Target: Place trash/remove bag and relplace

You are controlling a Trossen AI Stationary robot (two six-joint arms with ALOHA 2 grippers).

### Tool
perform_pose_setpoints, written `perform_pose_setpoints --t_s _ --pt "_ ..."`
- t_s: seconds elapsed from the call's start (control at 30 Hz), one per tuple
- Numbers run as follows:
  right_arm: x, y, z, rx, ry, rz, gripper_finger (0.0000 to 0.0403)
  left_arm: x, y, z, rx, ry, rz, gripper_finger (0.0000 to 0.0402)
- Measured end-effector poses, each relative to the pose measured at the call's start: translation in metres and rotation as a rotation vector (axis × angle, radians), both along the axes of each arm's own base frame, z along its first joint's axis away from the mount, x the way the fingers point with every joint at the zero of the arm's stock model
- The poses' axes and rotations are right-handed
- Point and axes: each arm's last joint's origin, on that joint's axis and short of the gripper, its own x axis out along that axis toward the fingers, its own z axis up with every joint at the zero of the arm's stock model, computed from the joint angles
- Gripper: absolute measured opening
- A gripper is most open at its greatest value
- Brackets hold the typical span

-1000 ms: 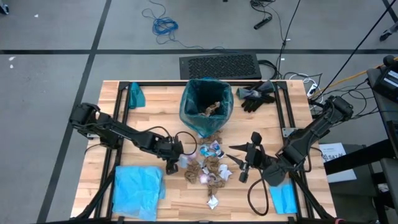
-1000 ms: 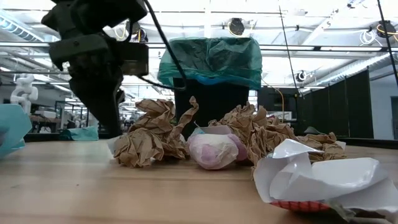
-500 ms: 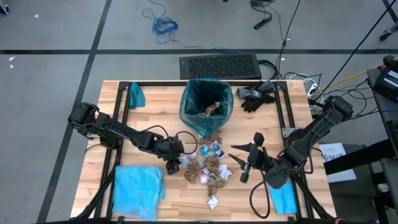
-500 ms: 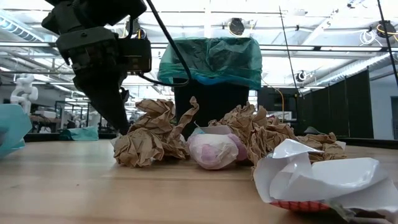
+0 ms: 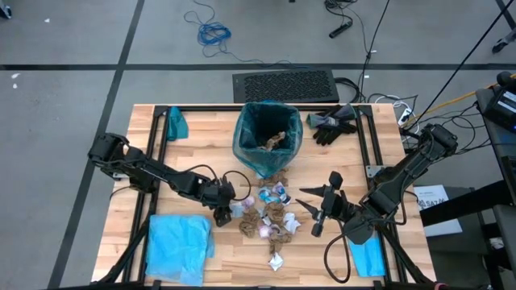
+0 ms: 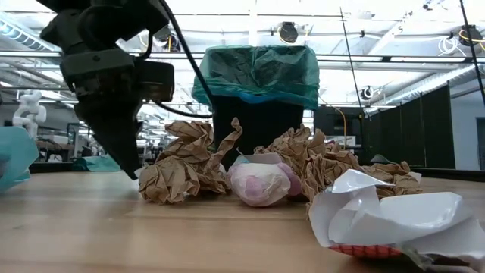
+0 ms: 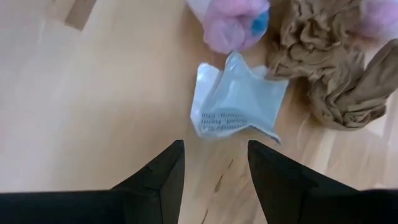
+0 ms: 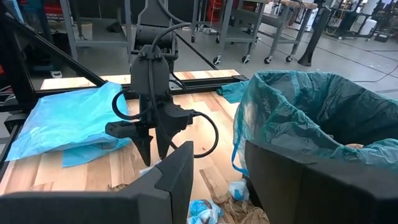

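Wrapper (image 7: 236, 99) just beyond left fingers (image 7: 163, 171)

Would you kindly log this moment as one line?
left gripper: open above white wrapper | right gripper: open, waiting | bin: lined

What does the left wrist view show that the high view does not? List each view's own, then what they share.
Only the left wrist view shows printed text on the crumpled white wrapper lying just past the open left gripper, and the pink wad's blue spot.

Only the high view shows the bin lined with the dark teal-green plastic bag, the sky-blue plastic bag flat on the wooden table, the black gloves, and the right gripper, open beside the pile.

Both show the left gripper at the pile's edge, brown paper wads and bare wood.
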Motion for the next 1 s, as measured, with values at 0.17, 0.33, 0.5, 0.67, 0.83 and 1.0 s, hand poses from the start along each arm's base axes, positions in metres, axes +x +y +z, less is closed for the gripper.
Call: perform_pose_setpoints --t_s 0.17,0.33,0.5,0.67,0.83,1.0 --pt "0.0001 -0.0001 0.0001 0.0 0.0 0.0 0.0137 0.0045 -0.0011 0.0018 -0.015 -0.07 0.012 0.0171" --pt "0.0002 -0.0001 0.0001 0.007 -0.003 -0.001 0.0137 0.0083 -0.0022 0.0045 -0.043 -0.114 0.035 0.0171" --pt "0.0 -0.0001 0.0 0.006 -0.001 -0.001 0.0137 0.0083 -0.0022 0.0045 -0.056 -0.11 0.056 0.0171" --pt "0.0001 -0.0002 -0.0002 0.003 0.001 -0.001 0.0137 0.0078 -0.0021 0.0041 -0.053 -0.105 0.052 0.0171" --pt "-0.0001 -0.0002 -0.0004 -0.018 0.012 0.005 0.0137 0.007 -0.0027 0.0037 0.056 -0.124 -0.17 0.0171" --pt "-0.0001 -0.0001 -0.0005 -0.039 0.022 0.011 0.0137 0.0041 -0.0087 0.0028 0.341 -0.17 -0.565 0.0171"
